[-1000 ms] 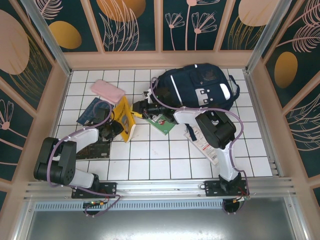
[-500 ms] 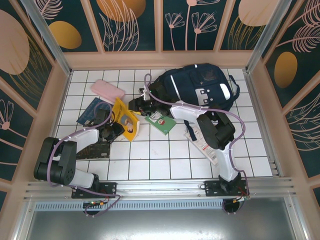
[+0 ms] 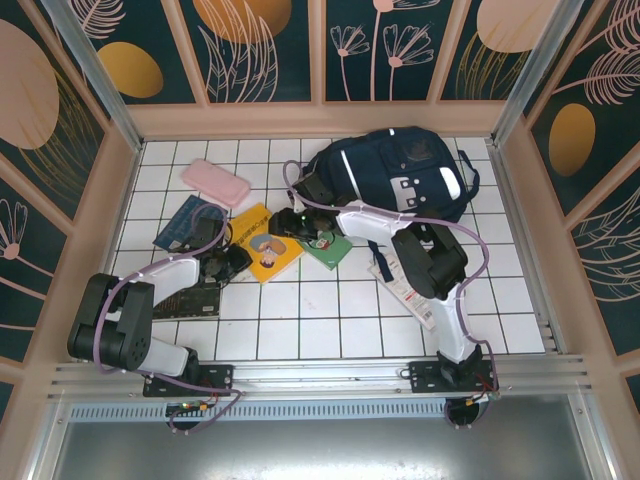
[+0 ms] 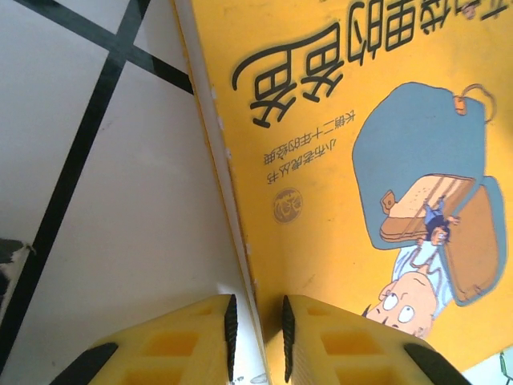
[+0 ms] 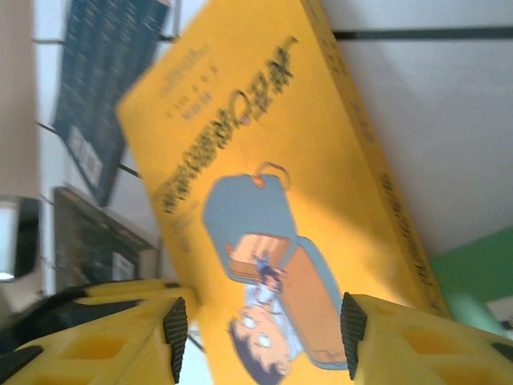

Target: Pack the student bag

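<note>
The student bag (image 3: 395, 180), dark navy with a white stripe, lies at the back right of the tiled table. A yellow picture book (image 3: 270, 252) lies nearly flat left of it. My left gripper (image 3: 233, 260) is shut on the book's near left edge. In the left wrist view the book's thin edge (image 4: 240, 241) runs down between the pads of that gripper (image 4: 256, 337). My right gripper (image 3: 300, 222) hovers open over the book's far right corner. In the right wrist view the cover (image 5: 264, 160) lies under that gripper (image 5: 263, 333), and nothing is between the jaws.
A green book (image 3: 328, 248) lies just right of the yellow one. A pink case (image 3: 215, 183) and a dark blue notebook (image 3: 183, 222) are at the back left. A black flat item (image 3: 190, 298) lies under the left arm, and a packaged item (image 3: 405, 288) under the right arm.
The yellow book stood tilted up between both grippers; now it lies nearly flat. The right gripper has opened, let go of it and drawn back right. The left gripper still holds it.
</note>
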Motion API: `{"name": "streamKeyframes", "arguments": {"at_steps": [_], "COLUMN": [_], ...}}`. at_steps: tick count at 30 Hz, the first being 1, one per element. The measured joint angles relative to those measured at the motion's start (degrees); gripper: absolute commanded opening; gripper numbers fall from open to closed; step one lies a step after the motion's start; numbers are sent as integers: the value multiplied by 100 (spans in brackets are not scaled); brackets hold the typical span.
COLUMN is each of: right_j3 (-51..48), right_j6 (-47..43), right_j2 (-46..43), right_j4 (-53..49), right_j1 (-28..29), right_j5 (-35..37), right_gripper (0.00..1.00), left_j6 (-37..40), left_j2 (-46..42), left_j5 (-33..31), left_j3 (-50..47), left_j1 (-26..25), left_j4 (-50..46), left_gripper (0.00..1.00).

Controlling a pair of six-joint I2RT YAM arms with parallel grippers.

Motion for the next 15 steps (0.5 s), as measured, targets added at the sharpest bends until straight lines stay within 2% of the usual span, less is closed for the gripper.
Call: {"name": "streamKeyframes", "arguments": {"at_steps": [9,15], "right_j3": [1145,1329], "right_j6": [-1086,-1491], "right_j2": [654,822], "right_j4": [-691,-890], "right_j1": [-13,-157], "right_j5": [623,807], "right_gripper": [59,59], "left_j6": [42,46], "left_j2": [24,52], "left_j5": [-164,-162], "left_j3": [74,94], "left_j1": [-20,-24], "left_j4": [-116,-116], "left_gripper": [25,25]}}
